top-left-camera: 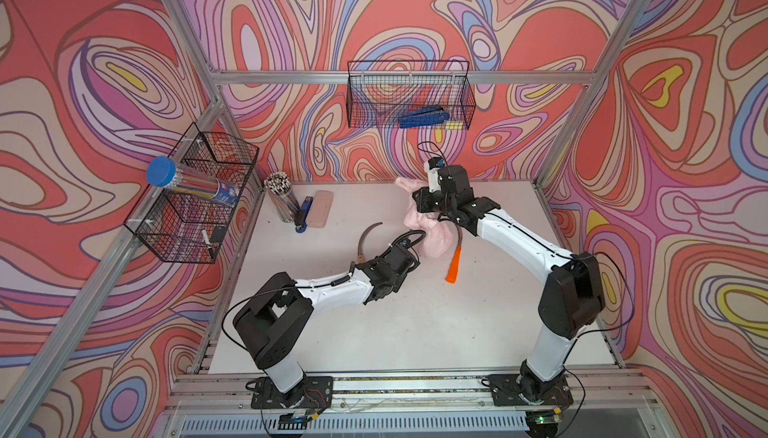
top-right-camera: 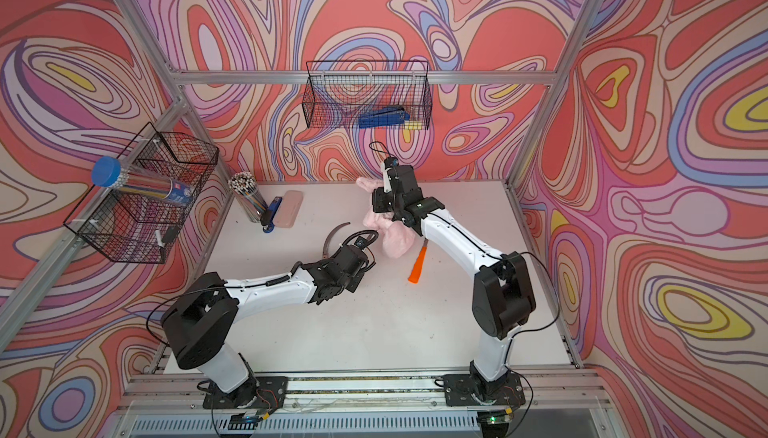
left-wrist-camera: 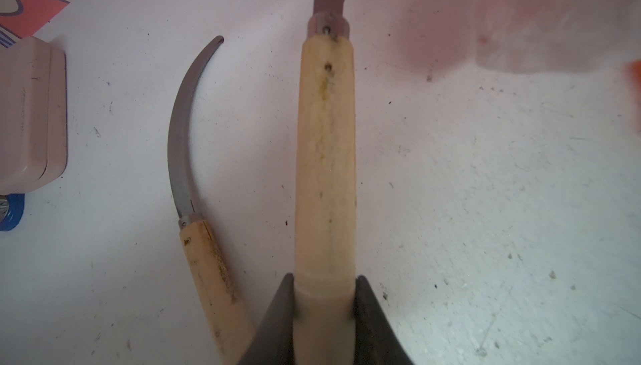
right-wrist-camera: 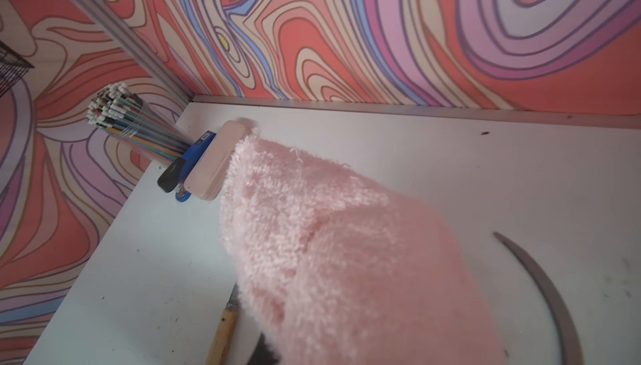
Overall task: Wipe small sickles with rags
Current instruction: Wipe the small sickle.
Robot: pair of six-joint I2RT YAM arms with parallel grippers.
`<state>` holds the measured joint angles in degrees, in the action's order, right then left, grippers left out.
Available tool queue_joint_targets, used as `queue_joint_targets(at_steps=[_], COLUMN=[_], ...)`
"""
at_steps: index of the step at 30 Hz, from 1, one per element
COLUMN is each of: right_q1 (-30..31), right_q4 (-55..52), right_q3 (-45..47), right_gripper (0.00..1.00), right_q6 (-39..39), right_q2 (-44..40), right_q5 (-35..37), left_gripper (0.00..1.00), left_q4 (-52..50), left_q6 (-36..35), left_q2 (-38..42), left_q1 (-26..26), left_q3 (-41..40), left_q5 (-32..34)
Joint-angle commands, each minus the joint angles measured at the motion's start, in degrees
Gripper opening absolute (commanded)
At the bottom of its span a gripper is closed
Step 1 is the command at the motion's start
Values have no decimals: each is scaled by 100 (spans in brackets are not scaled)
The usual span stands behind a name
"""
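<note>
One sickle (left-wrist-camera: pixel 325 158) sits in left jaws (rag (right-wrist-camera: pixel 347 259) in right jaws).

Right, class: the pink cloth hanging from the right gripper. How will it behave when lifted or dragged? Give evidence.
The pink cloth is probably floppy: it hangs in folds from the right gripper, holding no shape. Its fluffy pile suggests it is light and grippy rather than slippery. Loose loops at its edge might snag on a sickle blade.

Swirly red, pink, lilac walls (top-left-camera: pixel 415 7) all round me, speckled white tabletop (top-left-camera: pixel 374 332) below me, silver frame bars (top-left-camera: pixel 291 77), black wire basket (top-left-camera: pixel 374 82) on back wall, second basket (top-left-camera: pixel 178 240) on my left
</note>
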<state>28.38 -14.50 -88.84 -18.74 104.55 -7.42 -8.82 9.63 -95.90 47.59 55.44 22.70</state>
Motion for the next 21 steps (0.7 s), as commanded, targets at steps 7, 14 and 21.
queue_joint_targets(at_steps=[7,14,21], right_q1=[190,288,481], right_q4=[1351,2199,2697], right_q3=[599,1294,1769], right_gripper=[0,0,0], right_q6=[-624,-1149,-1477], right_q2=[759,665,683], right_q5=[-1818,-2920,-3504], left_gripper=[0,0,0], left_q4=[496,598,574], left_q6=[-75,-41,81], left_q2=[343,362,410], left_q1=[8,6,3], left_q3=[-198,-253,-243], left_q5=[34,245,224])
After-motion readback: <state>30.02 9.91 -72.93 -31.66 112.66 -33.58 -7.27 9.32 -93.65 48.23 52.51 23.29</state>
